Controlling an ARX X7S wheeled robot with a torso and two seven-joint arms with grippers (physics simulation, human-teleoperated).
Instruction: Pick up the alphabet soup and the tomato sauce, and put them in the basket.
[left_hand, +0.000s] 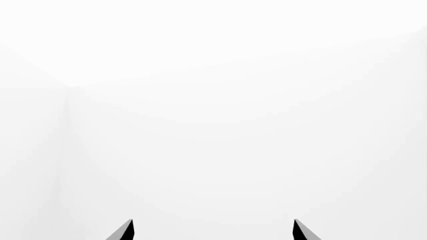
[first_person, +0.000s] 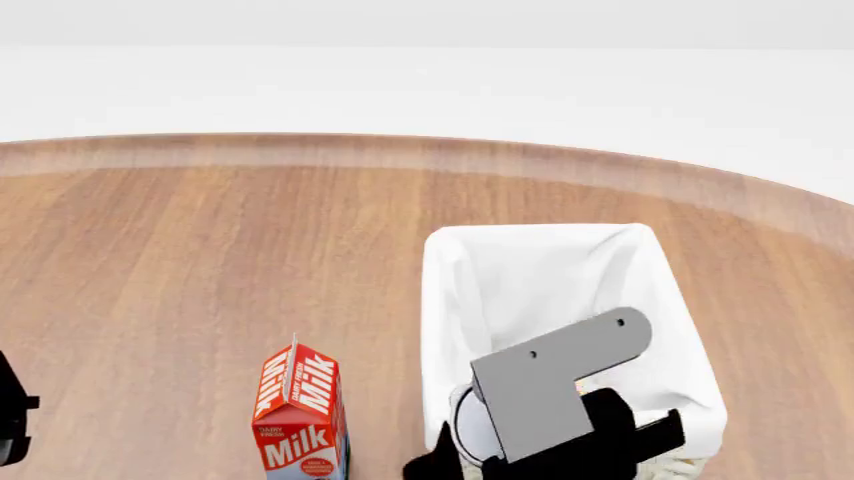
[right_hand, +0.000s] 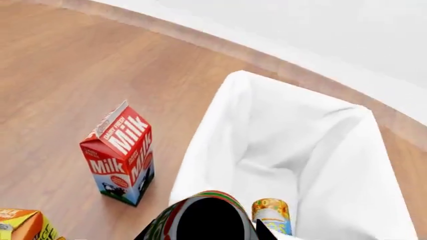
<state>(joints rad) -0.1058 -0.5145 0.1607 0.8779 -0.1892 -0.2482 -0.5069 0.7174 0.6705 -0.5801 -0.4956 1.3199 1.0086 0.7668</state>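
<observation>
1. Right hand (first_person: 461, 440): over the near end of the basket (first_person: 441, 300), arm and grey bracket covering that corner in the head view. It is clenched around the tomato sauce (right_hand: 200, 210); one can only, red, white and green bands curving either side of a dark finger, seen from the right wrist view. In the head view only the can's pale silver top (first_person: 470, 425) peeks out beside the bracket.
2. Alphabet soup (right_hand: 271, 215): one can, yellow-orange and blue label, lying on its side inside the basket on the white lining, just beside the held can. Hidden behind the arm in the head view.
3. One orange and yellow carton (right_hand: 23, 225), cut off at the corner of the right wrist view, on the table near the milk.
4. One milk carton (first_person: 302, 412), red and white with a blue base, upright on the table just beside the basket's long side, not touching it.
5. One basket, rectangular, white cloth folded over the rim; far half of the inside shows bare lining.
6. Table (first_person: 200, 260): wooden, round edge curving past the basket's far end.
7. Left hand (left_hand: 212, 231): two dark fingertips (left_hand: 127, 231) set well apart, released, nothing between them; only white beyond. In the head view, a dark part of the left arm shows at the edge.
</observation>
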